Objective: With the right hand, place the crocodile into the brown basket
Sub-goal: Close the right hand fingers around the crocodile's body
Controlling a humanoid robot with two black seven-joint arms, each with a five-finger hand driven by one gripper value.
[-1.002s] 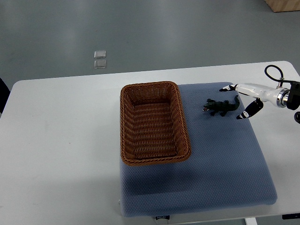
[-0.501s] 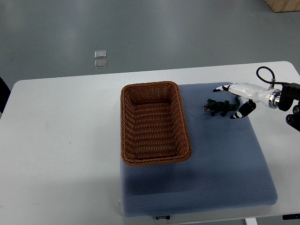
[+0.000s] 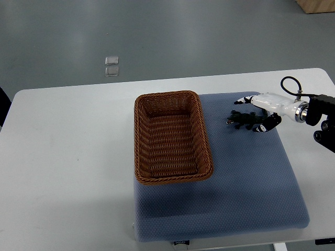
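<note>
Your right robot hand (image 3: 261, 109) reaches in from the right edge of the frame, a little above mid-height. Its fingers (image 3: 267, 123) are apart. One dark-tipped finger points left above the crocodile and another curls below it, so they straddle the toy's right end. I cannot see them pressing on it, so judge the grasp as not yet made.

The crocodile (image 3: 243, 119), a small dark green toy, lies on a blue mat (image 3: 246, 178) in the upper right of the picture. Its long axis runs roughly left to right. One end points left toward the basket and the other sits between the fingers. It lies just left of the palm, so closing the fingers should catch that end.

The brown basket (image 3: 137, 141) is a wicker rectangle near the middle of the frame, its long side running top to bottom. It sits on the left part of the mat, well left of the crocodile with bare mat between them. It is empty.

The mat rests on a white bench (image 3: 68, 157). The left arm is out of view, so only the right hand is near the toy.
</note>
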